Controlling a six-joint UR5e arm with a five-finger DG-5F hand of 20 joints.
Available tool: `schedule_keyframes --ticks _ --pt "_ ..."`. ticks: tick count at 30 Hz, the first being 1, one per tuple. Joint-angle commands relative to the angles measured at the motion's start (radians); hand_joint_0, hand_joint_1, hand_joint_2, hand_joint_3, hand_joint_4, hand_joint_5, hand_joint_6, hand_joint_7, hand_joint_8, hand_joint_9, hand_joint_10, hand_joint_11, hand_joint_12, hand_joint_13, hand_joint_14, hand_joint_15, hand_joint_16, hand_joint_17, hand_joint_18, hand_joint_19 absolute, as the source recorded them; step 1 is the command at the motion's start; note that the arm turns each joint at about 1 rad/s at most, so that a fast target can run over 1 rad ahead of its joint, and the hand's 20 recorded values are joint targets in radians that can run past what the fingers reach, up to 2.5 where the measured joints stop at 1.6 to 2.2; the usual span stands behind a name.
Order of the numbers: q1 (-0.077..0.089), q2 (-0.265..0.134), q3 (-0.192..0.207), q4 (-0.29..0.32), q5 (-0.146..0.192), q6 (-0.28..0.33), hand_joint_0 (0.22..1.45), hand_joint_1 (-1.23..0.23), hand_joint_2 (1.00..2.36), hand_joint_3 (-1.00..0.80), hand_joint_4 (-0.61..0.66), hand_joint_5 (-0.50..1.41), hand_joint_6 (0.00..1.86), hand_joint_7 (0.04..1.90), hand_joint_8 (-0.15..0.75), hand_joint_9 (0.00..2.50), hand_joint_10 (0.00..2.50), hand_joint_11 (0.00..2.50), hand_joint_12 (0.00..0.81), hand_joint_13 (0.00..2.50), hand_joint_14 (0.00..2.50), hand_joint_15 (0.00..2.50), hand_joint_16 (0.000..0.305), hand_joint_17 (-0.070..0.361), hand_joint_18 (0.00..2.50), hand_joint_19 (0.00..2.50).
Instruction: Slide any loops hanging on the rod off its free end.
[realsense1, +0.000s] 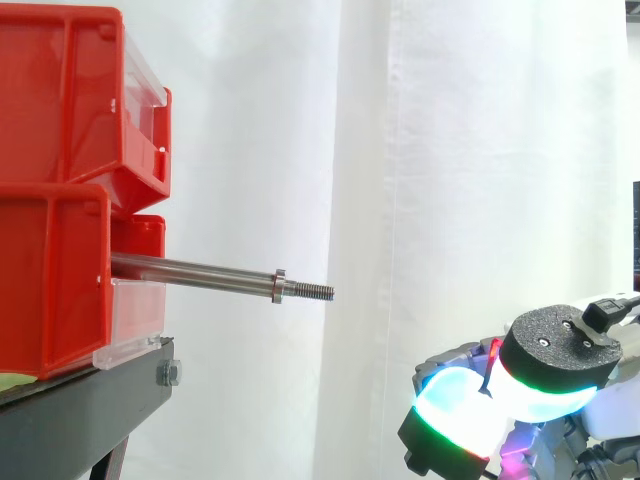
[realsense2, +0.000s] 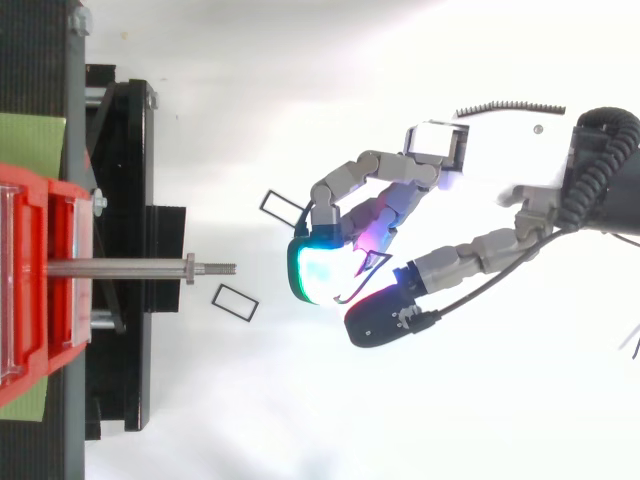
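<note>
The steel rod (realsense1: 200, 272) sticks out of the red bins (realsense1: 55, 270) toward the right and ends in a threaded tip. Nothing hangs on it. My hand (realsense2: 400, 215) is to the right of the tip and lower than it, apart from the rod. Its fingers (realsense1: 455, 405) and thumb are curled together, and a thin black loop (realsense2: 372, 262) shows pinched between them. Two more black rectangular loops lie on the white floor: one (realsense2: 283, 208) beside my fingertips, one (realsense2: 235, 300) just under the rod's tip.
The red bins sit stacked on a black stand (realsense2: 125, 250), whose edge juts out under the rod. A white curtain (realsense1: 450, 150) hangs behind. A green mat (realsense2: 30, 140) lies under the bins.
</note>
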Motion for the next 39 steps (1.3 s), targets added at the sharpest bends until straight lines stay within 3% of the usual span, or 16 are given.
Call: schedule_keyframes --ticks 1,39 --pt "0.001 0.001 0.001 0.000 0.000 0.000 0.56 -0.76 1.15 -0.16 -0.07 -0.09 0.90 1.06 0.298 1.10 0.01 0.33 0.398 0.69 0.01 0.19 0.060 0.136 0.77 0.32" --pt "0.001 0.000 -0.001 0.000 0.000 0.000 0.54 -0.69 1.19 -0.19 -0.02 -0.09 0.90 1.05 0.309 1.06 0.01 0.31 0.406 0.66 0.01 0.20 0.062 0.138 0.74 0.33"
